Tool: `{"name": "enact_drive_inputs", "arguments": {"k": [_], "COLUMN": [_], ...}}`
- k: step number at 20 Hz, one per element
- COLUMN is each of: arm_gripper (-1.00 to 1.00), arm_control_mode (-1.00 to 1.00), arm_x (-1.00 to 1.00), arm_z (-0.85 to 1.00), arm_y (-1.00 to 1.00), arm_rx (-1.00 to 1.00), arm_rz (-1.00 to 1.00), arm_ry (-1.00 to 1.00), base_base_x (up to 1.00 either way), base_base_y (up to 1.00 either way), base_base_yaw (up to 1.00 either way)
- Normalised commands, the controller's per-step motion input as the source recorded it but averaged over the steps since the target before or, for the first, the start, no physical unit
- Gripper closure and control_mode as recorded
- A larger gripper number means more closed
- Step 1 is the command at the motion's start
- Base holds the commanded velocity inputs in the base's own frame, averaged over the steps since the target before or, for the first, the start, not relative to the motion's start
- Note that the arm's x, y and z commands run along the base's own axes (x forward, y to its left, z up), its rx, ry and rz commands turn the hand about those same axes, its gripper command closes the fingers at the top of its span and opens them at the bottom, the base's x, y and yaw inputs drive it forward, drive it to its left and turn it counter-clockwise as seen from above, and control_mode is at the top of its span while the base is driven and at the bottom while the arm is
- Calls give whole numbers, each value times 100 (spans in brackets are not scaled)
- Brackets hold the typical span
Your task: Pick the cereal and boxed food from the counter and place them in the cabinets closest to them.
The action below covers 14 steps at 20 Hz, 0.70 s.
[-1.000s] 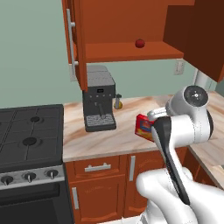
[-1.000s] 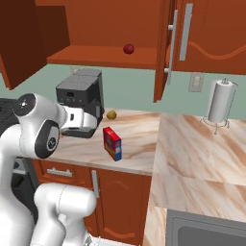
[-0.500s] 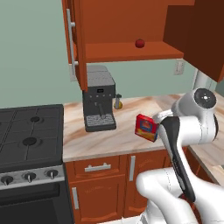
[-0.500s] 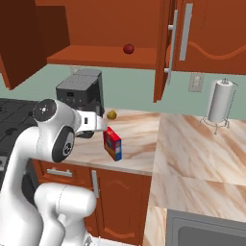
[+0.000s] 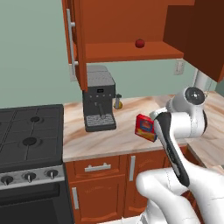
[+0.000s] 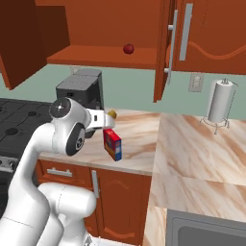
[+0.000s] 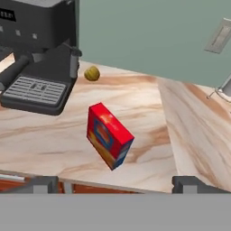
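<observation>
A red box with blue and yellow print stands tilted near the counter's front edge, also seen as the red box and the red box. I cannot tell whether it is the cereal or the boxed food; the other one is out of view. My gripper is open, above and short of the box, with nothing between its fingers. From the right, the gripper appears just over the box's top. The wall cabinet overhead has both doors open, as does the cabinet.
A black coffee machine stands left of the box, with a small yellow item beside it. A red ball lies on the cabinet shelf. The stove is at left; a paper towel roll and sink are at right.
The arm has swung right along the counter, bringing the hand nearer the red box. The gripper stays open and the box has not moved.
</observation>
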Motion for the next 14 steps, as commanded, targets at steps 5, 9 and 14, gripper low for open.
{"name": "enact_drive_inputs", "arguments": {"k": [5, 9, 14], "arm_gripper": [-100, -100, -100], "arm_control_mode": [-100, -100, -100], "arm_x": [52, 37, 14], "arm_z": [-21, -22, -20], "arm_y": [0, -4, -11], "arm_rx": [-3, -4, -1], "arm_rz": [1, 4, 8], "arm_ry": [12, 16, 9], "base_base_x": [0, 0, 0], "base_base_y": [0, 0, 0], "base_base_yaw": [0, 0, 0]}}
